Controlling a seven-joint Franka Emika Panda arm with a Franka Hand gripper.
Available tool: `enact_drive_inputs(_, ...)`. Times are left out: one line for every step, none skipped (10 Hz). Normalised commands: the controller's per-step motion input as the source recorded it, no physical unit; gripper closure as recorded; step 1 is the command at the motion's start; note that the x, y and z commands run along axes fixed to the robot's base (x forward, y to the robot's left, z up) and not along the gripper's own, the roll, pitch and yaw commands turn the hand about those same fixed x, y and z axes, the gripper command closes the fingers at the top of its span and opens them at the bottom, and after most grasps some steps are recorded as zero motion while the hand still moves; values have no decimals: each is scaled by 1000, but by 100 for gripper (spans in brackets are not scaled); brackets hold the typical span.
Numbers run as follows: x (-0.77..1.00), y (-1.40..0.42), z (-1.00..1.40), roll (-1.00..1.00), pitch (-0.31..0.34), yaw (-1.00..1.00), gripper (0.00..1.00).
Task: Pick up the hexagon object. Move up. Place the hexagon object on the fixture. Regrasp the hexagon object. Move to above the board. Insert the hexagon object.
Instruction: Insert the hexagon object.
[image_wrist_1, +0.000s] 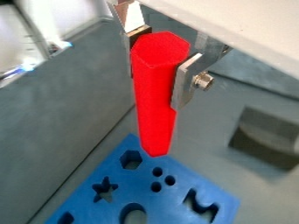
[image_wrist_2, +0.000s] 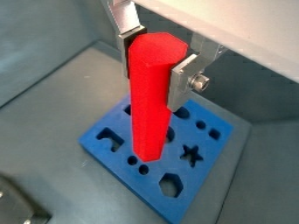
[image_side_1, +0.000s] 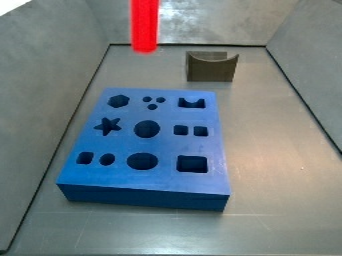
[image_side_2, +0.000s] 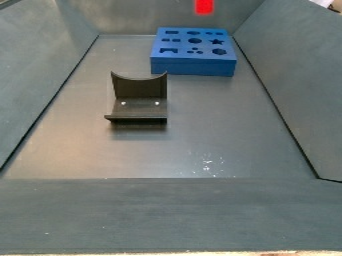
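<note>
1. Gripper (image_wrist_1: 158, 59) positioned high above the floor, over the board (image_wrist_1: 82, 188); silver finger plates (image_wrist_2: 181, 79) visible in both wrist views, clamped on either side of the hexagon object (image_wrist_1: 153, 92) near its upper end.
2. Hexagon object – bright red bar, hanging upright from the fingers, hexagonal end face uppermost in a wrist view (image_wrist_2: 149, 96). Lower end clear of the board, not touching it.
3. In the side views only the lower part of the red bar in frame, cut off by the upper edge (image_side_1: 143, 25) (image_side_2: 205, 6); gripper itself out of frame there.
4. Board lying flat on the grey floor (image_side_1: 147, 128), blue, with cut-outs – star, circles, squares, hexagon. All holes unoccupied. In a wrist view, bar's lower end overlaps the board's surface near a small round hole (image_wrist_2: 163, 144).
5. Fixture (image_side_1: 210, 66) standing on the floor, apart from the board, notch facing up; nothing resting on it. Seen nearer the camera in a side view (image_side_2: 136, 98), board (image_side_2: 195, 51) well behind it.
</note>
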Motion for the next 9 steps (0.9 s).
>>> enact_drive_inputs(0, 86, 0, -50, 0, -129, 100)
enact_drive_inputs(271, 123, 0, -23, 107, -191, 100)
enact_drive_inputs(-209, 280, -617, -249, -99, -394, 100)
enact_drive_inputs(-543, 0, -569, -249, -211, -571, 100)
enact_drive_inputs(-566, 0, -569, -266, -199, -563, 100)
enact_drive_inputs(-491, 0, -523, -234, -247, -486, 100)
enact_drive_inputs(0, 0, -11, -9, -51, 0, 100)
enact_drive_inputs(69, 0, -26, -23, 0, -46, 100)
enact_drive_inputs(-383, -283, -749, -96, -60, -320, 100)
